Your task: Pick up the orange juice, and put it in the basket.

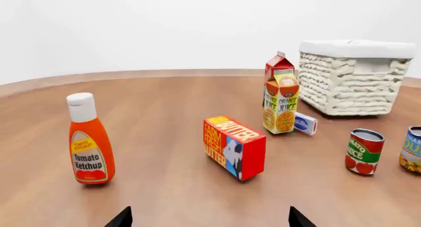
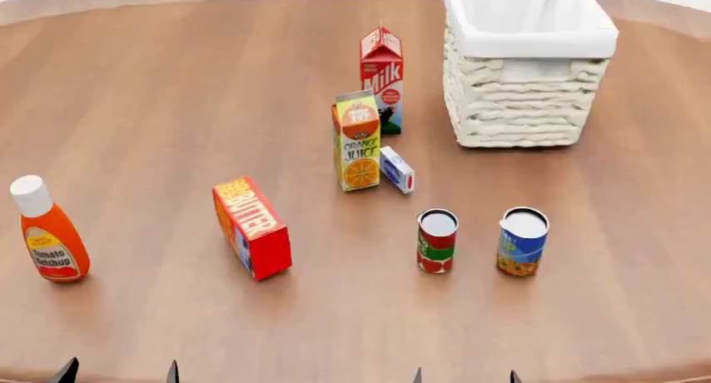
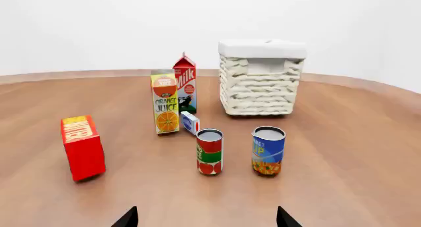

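The orange juice carton (image 2: 358, 141) stands upright mid-table, yellow and orange with green edges; it also shows in the left wrist view (image 1: 281, 104) and the right wrist view (image 3: 165, 102). The cream wicker basket (image 2: 522, 100) with a white liner stands behind it to the right, and shows in the left wrist view (image 1: 352, 81) and the right wrist view (image 3: 260, 84). My left gripper (image 2: 120, 373) and right gripper (image 2: 464, 376) sit at the near table edge, both open and empty, far from the carton. Only their fingertips (image 1: 122, 219) (image 3: 128, 218) show.
A Milk carton (image 2: 382, 79) stands just behind the juice, a small white-blue box (image 2: 397, 169) lies at its right. A red Butter box (image 2: 253, 227), a ketchup bottle (image 2: 49, 230), a tomato can (image 2: 437, 241) and a blue can (image 2: 522, 241) stand nearer me.
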### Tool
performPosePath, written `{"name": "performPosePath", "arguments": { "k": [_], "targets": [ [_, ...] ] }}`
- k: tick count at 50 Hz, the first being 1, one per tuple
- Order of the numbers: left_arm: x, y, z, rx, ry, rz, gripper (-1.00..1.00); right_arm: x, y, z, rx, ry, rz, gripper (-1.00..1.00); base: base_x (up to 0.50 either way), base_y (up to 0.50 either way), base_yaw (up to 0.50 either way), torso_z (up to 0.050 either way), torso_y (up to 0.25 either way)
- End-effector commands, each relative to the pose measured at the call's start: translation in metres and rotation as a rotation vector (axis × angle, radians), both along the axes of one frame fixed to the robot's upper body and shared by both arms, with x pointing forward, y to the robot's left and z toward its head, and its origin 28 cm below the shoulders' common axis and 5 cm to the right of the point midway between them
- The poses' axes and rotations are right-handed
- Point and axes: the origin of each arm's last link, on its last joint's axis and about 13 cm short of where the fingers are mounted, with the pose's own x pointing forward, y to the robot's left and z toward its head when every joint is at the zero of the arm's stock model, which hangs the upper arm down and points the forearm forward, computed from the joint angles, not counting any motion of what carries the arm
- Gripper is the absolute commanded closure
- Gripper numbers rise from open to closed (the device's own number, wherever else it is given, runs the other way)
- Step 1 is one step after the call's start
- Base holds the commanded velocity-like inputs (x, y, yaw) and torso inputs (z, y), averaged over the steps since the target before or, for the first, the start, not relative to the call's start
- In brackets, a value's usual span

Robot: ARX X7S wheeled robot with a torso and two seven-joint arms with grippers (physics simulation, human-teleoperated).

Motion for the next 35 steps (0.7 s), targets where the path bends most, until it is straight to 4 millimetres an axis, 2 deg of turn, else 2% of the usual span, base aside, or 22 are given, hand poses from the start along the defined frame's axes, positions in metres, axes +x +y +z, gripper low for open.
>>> {"name": "performPosePath", "arguments": {
  "k": [1,13,35],
  "targets": [
    [0.0,0.0,0.0,0.0,0.0,0.0,-1.0,0.0,0.0,0.0,0.0,0.0,0.0,-1.0,0.0,0.0,0.0,0.0,0.0],
    [0.0,0.0,0.0,0.0,0.0,0.0,-1.0,0.006,-0.001,0.01,-0.04,-0.01,0.022,-1.0,0.0,0.0,0.0,0.0,0.0],
    [0.0,0.0,0.0,0.0,0.0,0.0,-1.0,0.007,-0.001,0.012,-0.026,-0.006,0.023,-1.0,0.28,0.0,0.0,0.0,0.0]
  ]
}}
